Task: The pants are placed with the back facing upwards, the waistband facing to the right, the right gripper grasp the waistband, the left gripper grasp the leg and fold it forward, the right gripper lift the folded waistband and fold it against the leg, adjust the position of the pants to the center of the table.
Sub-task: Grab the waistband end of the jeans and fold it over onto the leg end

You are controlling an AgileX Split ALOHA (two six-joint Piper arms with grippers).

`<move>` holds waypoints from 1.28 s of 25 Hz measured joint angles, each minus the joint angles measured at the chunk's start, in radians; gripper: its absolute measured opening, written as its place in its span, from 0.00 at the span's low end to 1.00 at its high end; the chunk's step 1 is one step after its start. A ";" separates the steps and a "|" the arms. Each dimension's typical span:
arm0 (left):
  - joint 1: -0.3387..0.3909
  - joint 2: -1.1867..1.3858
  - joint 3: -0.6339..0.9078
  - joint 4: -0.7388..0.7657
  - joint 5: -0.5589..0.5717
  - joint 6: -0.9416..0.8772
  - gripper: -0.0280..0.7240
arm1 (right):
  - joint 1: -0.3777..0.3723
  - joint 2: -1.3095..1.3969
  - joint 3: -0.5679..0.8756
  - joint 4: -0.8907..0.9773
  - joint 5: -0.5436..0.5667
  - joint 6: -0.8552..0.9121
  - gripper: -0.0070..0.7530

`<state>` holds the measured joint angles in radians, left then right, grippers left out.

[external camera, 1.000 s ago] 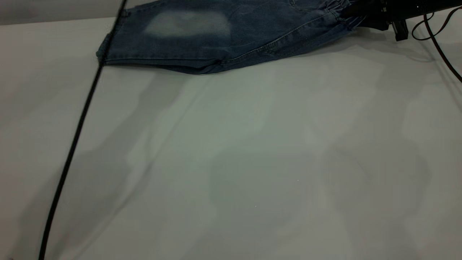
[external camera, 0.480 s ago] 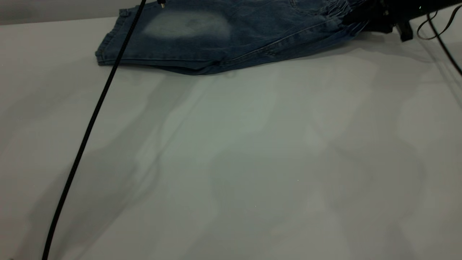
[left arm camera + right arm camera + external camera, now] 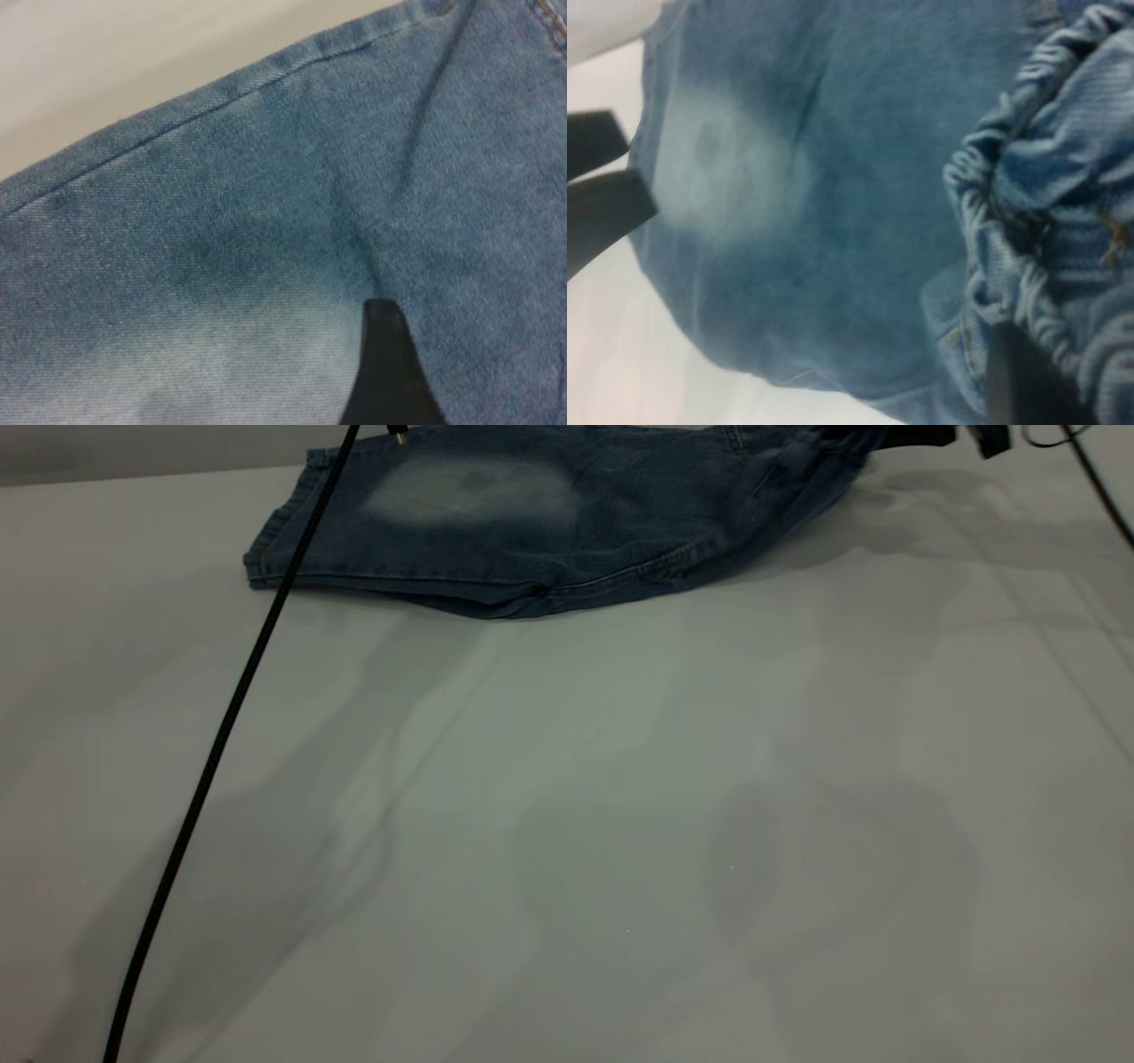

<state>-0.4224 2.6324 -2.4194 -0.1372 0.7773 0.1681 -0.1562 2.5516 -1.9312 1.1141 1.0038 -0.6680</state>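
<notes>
One pair of pants (image 3: 549,522) lies folded on the tabletop (image 3: 567,824). Right gripper (image 3: 1028,363) fingers clamp the gathered waistband (image 3: 1045,221), lifted. Left gripper (image 3: 387,372) hovers over denim; finger opening cannot be told.

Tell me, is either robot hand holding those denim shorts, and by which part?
Yes. The right hand grips the pants by the gathered elastic waistband, lifting that end. The left hand sits over the leg; its grip cannot be told.
</notes>
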 joint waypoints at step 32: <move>0.004 0.139 0.003 0.007 -0.012 0.007 0.61 | 0.092 -0.123 0.000 0.003 0.043 0.037 0.14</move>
<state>-0.4186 2.7709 -2.4165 -0.1307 0.7658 0.1747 -0.0639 2.4282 -1.9314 1.1166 1.0466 -0.6310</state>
